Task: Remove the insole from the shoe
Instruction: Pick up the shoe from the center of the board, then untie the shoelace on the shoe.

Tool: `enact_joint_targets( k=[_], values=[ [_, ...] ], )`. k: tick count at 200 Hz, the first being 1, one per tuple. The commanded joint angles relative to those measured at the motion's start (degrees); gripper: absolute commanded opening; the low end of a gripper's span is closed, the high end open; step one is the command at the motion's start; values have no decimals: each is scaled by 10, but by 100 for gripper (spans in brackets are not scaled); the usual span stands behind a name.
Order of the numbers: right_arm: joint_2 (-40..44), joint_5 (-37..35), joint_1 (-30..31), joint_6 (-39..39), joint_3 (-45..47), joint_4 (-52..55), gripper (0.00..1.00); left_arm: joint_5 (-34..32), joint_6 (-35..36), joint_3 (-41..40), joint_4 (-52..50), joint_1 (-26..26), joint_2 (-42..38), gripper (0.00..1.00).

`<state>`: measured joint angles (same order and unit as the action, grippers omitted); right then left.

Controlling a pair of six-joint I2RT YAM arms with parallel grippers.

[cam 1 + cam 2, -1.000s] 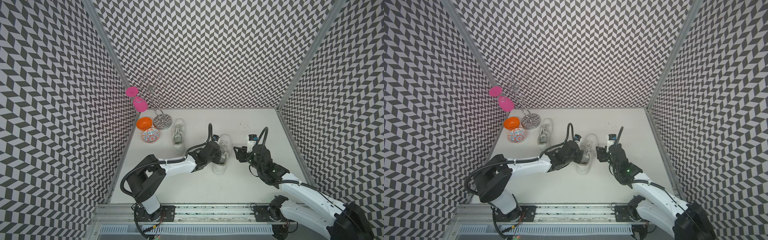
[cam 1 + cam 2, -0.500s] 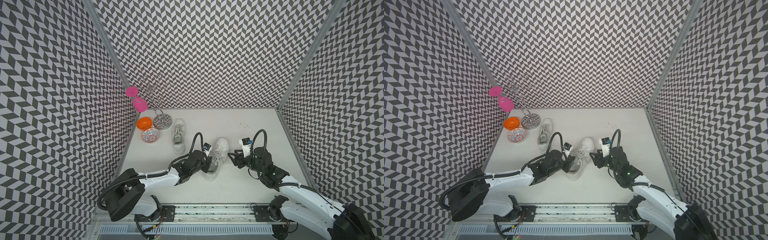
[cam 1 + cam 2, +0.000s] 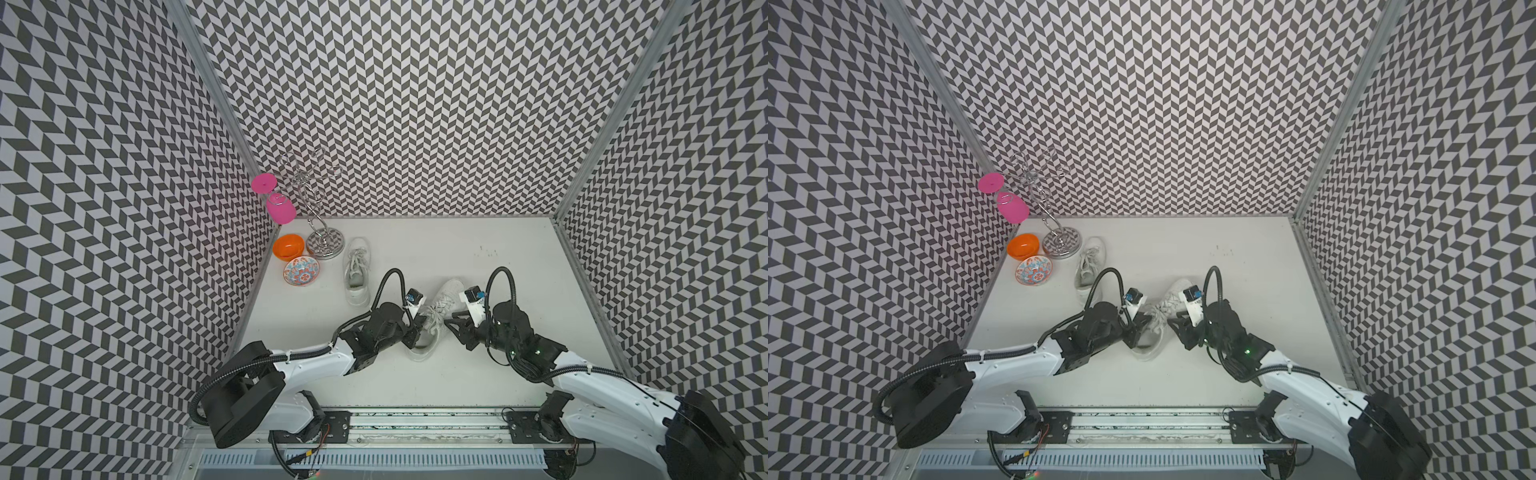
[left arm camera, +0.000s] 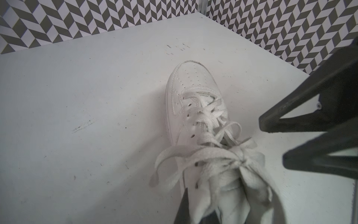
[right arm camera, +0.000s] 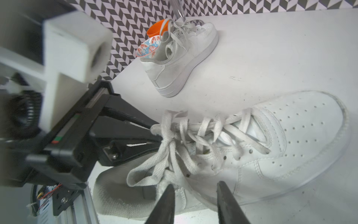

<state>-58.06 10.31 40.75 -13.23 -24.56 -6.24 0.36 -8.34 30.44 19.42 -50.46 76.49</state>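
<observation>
A white laced shoe (image 3: pixel 441 305) lies near the table's middle front, toe toward the back right. My left gripper (image 3: pixel 417 329) is shut on the shoe's upper edge by the laces; in the left wrist view white shoe material sits pinched between its fingers (image 4: pixel 184 205). My right gripper (image 5: pixel 195 185) is open and is beside the shoe's (image 5: pixel 271 155) right side, pointing toward the laces, with nothing between its fingers. Grey lining (image 5: pixel 112 194) shows in the shoe's mouth. I cannot tell the insole apart from it.
A second white shoe (image 3: pixel 356 270) stands further back on the left. Beside it are an orange bowl (image 3: pixel 287 246), a patterned bowl (image 3: pixel 301 271), and a chrome wire rack (image 3: pixel 325 243) with a pink glass (image 3: pixel 279 208) hanging on it. Patterned walls enclose three sides.
My left gripper has dragged the shoe toward the front and turned its toe to the back right. My right gripper has followed, and its fingers have narrowed beside the shoe, with nothing between them.
</observation>
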Motion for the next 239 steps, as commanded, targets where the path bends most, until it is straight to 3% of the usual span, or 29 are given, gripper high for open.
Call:
enact_joint_targets(
  k=[1, 162, 239],
  values=[
    [-16, -19, 8, 9, -14, -15, 31, 10, 5, 13, 78, 4, -21, 0],
    [-60, -39, 45, -19, -17, -35, 19, -5, 4, 18, 68, 5, -12, 0],
    [-52, -37, 65, -16, -12, -38, 22, -9, 4, 21, 68, 5, -5, 0]
  ],
)
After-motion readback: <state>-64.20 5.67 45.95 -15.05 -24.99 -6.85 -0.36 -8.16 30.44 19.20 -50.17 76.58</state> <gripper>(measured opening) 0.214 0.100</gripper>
